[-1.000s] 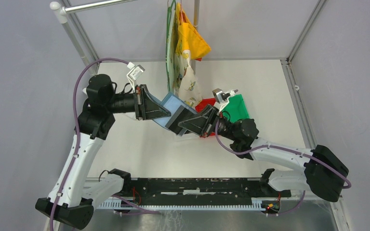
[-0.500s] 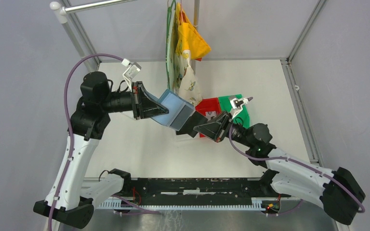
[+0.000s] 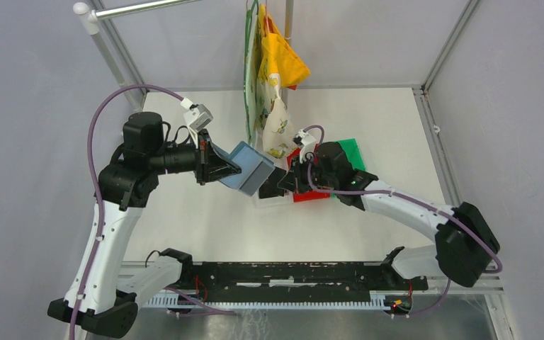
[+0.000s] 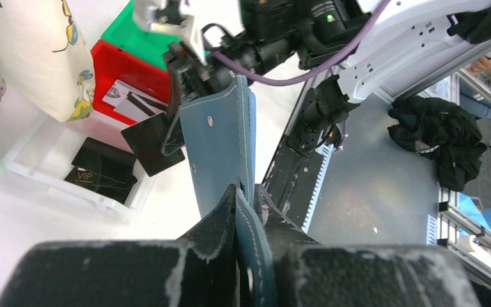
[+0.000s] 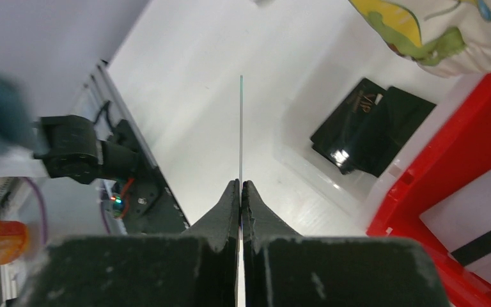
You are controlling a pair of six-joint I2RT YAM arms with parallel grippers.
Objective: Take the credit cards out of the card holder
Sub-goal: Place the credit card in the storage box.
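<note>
The teal-blue card holder [image 3: 246, 170] hangs in the air at the table's middle, and my left gripper [image 3: 228, 170] is shut on its near edge. In the left wrist view the card holder [image 4: 220, 147] stands edge-up out of the left gripper [image 4: 245, 195]. Just right of it, my right gripper [image 3: 283, 180] is shut on a black credit card [image 3: 272, 183], apart from the holder, over the white bin. The right wrist view shows that credit card [image 5: 241, 121] edge-on as a thin line between the shut right gripper [image 5: 241, 185] fingers. The same credit card [image 4: 148, 144] shows flat in the left wrist view.
A white bin [image 5: 313, 192] below holds two black cards [image 5: 371, 131]. Beside it a red bin [image 5: 467, 160] holds pale cards [image 5: 486, 217], with a green bin [image 3: 350, 152] to its right. Cloth bags [image 3: 273, 71] hang from a rail at the back centre.
The right gripper has drawn the black card clear of the holder, turned its wrist and come back left over the white bin. The left arm has tilted the holder slightly.
</note>
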